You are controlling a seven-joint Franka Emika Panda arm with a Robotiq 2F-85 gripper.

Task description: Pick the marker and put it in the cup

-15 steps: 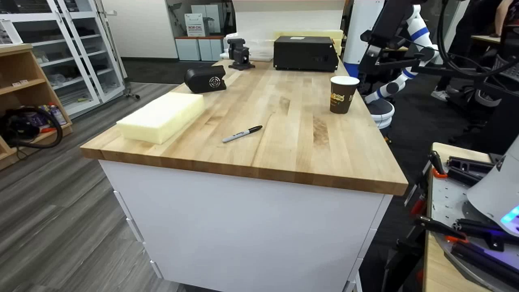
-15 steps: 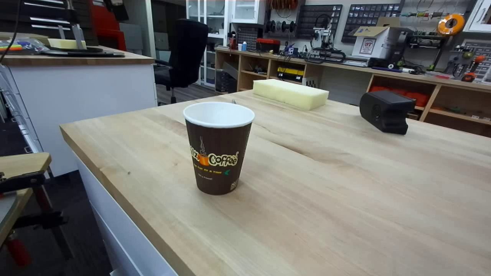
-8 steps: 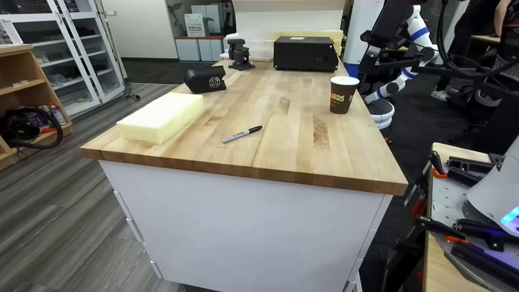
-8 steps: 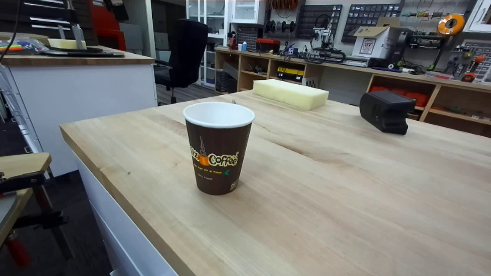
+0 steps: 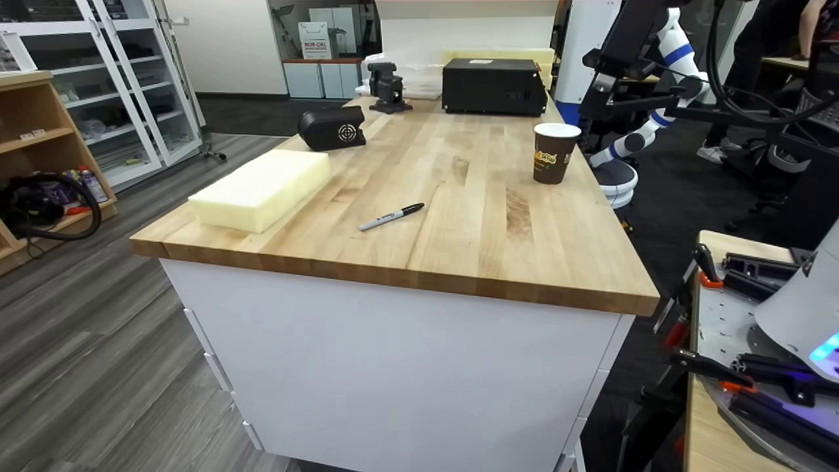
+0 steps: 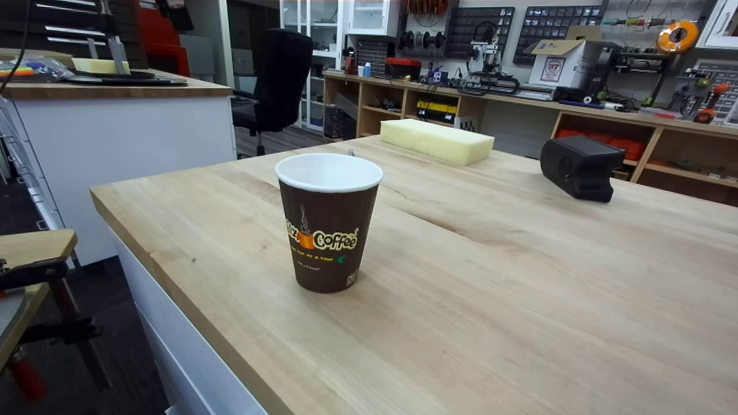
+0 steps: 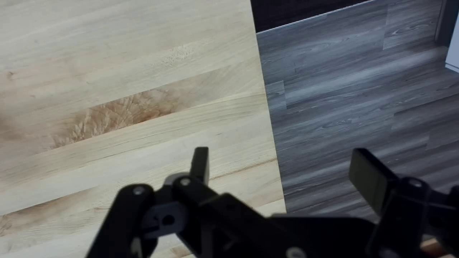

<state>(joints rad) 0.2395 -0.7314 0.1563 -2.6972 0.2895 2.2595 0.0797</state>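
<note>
Marker (image 5: 391, 217) lies flat on the wood tabletop (image 5: 472, 262), smallest item around. Arm: its white base (image 5: 803, 308) shows in an exterior view, w/ a lit blue strip, on the side stand (image 5: 721, 308) next to the tabletop — rest of the pose can't be told from there. Wrist view looks down past the gripper (image 7: 281, 157), jaws wide apart: tabletop edge runs thru the gap, one finger seen against wood, its mate against grey floor (image 7: 340, 118). Black box (image 5: 495, 85) = far end of the tabletop in an exterior view. Yellow foam block (image 5: 262, 190) lies flat along a side; black case (image 5: 332, 128) nearby, w/ a gap. Dark brown cup (image 5: 554, 160), pale lettering & white rim, stands upright close to the opp. side. Smallest is the marker itself, btwn foam block & cup, well apart from both. Long axis runs diagonally to the near tabletop edge — black end pointing away from that edge & roughly twd the cup, grey end twd the foam block's side. In an exterior view the cup hides most of it, just a grey tip visible past the rim.
</note>
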